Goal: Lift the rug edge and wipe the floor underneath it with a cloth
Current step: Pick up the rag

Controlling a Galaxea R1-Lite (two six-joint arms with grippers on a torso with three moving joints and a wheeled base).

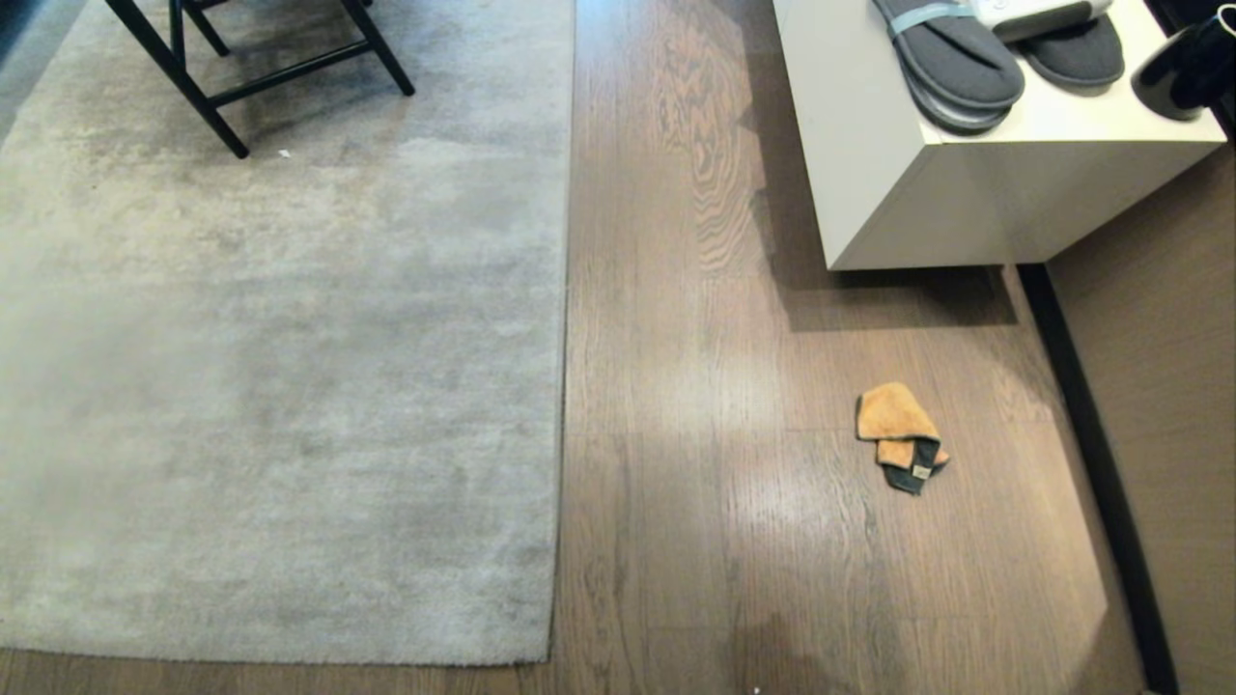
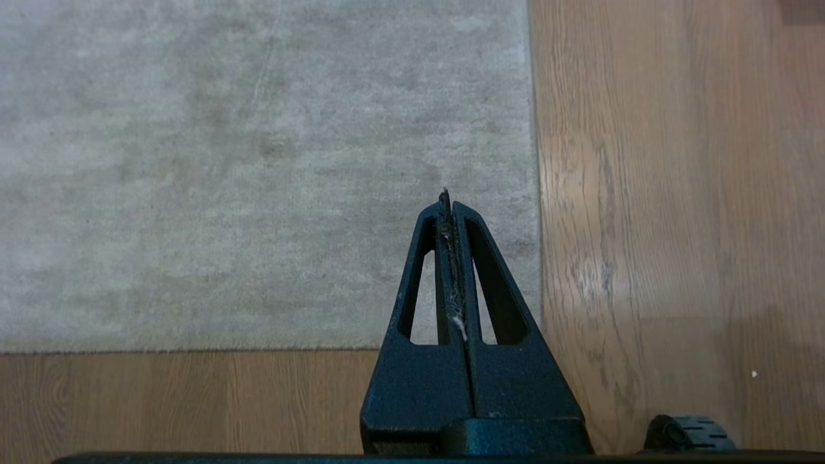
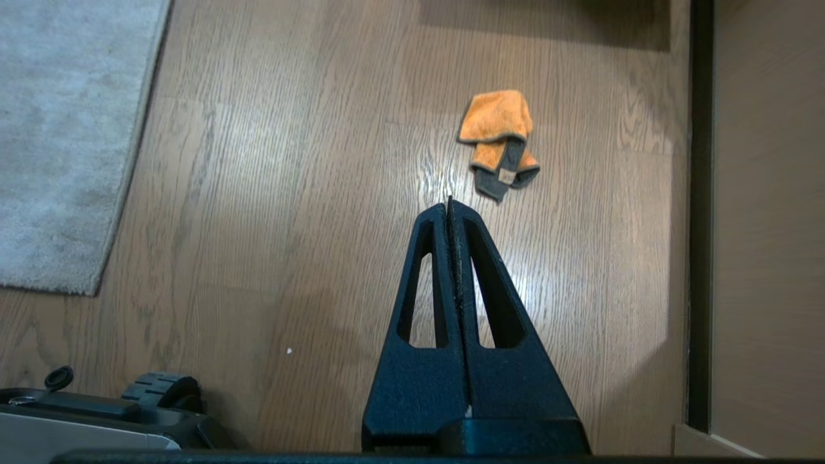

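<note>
No legible brand name or writing appears on any item; the cloth (image 1: 900,436) carries a small pale tag on its dark part, too small to read. The cloth is a crumpled orange-tan fuzzy rag with a dark grey edge, lying on the floor (image 1: 695,434) to the right of the rug and near a dark baseboard strip (image 1: 1091,454) along the right wall. The floor is brown wood-grain planking with darker grain streaks, visible seams and a glossy highlight. The rug (image 1: 270,386) is a large pale grey-beige short-pile sheet with a mottled surface; the rug edge (image 1: 563,386) runs straight from far to near and meets a square corner at the near end, lying flat on the planks. Black chair legs (image 1: 241,77) stand on the far part of the rug. A white box-shaped cabinet (image 1: 927,193) stands at the far right, carrying grey slippers (image 1: 956,63). The left gripper (image 2: 447,200) hangs above the rug's near right corner, its two black triangular open-frame fingers pressed together with nothing held. The right gripper (image 3: 450,205) hangs above bare floor, near the cloth but apart from it, fingers likewise closed and empty.
</note>
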